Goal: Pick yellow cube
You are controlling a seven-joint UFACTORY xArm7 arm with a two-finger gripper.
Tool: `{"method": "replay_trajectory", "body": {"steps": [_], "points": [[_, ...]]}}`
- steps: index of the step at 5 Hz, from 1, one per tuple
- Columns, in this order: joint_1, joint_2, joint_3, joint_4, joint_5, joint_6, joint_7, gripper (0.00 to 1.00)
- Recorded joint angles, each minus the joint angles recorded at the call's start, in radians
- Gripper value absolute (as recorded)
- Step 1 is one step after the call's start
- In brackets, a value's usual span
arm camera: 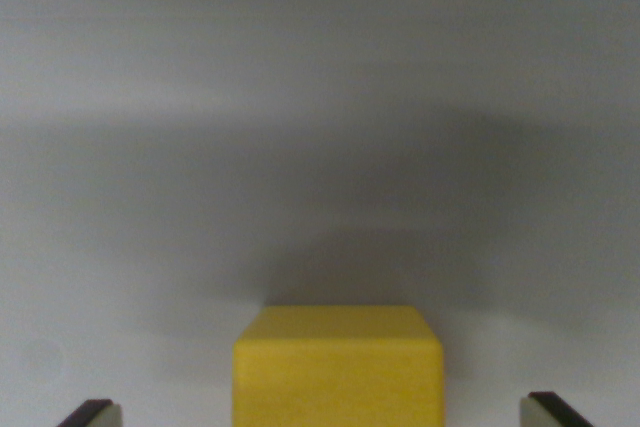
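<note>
The yellow cube (338,365) sits on a plain grey surface at the bottom centre of the wrist view, its lower part cut off by the frame edge. My gripper (320,415) is open. Only the tips of its two fingers show, one dark fingertip (90,414) at the wrist view's bottom left and the other fingertip (552,410) at the bottom right. The cube lies between them with wide gaps on both sides, touching neither.
The grey surface (320,97) fills the rest of the view, with a broad soft shadow (330,207) across the middle behind the cube.
</note>
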Motion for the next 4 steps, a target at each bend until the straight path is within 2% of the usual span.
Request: {"method": "replay_trajectory", "body": {"steps": [1,4], "points": [[0.0012,0.014,0.001,-0.009,0.0018,-0.023,0.001,0.0],[0.0021,0.025,0.002,-0.015,0.0032,-0.04,0.001,0.0]]}}
